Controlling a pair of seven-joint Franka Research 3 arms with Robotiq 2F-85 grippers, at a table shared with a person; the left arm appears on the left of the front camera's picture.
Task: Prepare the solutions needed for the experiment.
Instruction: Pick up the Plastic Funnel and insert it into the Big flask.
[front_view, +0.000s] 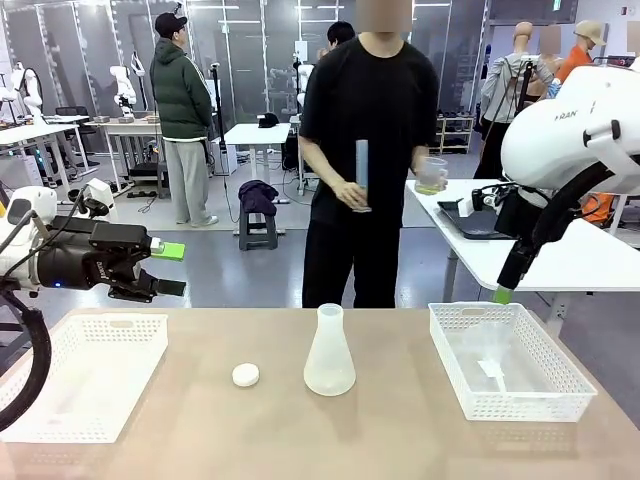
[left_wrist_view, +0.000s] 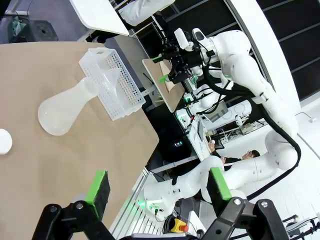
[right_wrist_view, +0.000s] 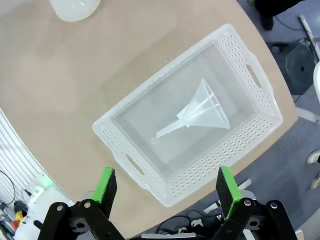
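Scanning from frame left, I log the left gripper (front_view: 172, 269) with jaws parted and empty, above a white basket (front_view: 110, 320). A cap (front_view: 245, 375) lies beside the uncapped flask (front_view: 329, 355) at centre, presumably awaiting filling. The solutions (front_view: 431, 186) sit in the person's jug (front_view: 433, 168), upper centre-right. The right gripper (right_wrist_view: 166, 179) hangs agape and empty over the funnel (right_wrist_view: 200, 112) and its basket (right_wrist_view: 255, 127). Tan tabletop (front_view: 200, 430); busy lab behind.

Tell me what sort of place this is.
Probably a robotics lab staged as a chemistry bench: a conical flask and a funnel in a basket sit on the robot's table, with white worktables across an open floor behind the person.
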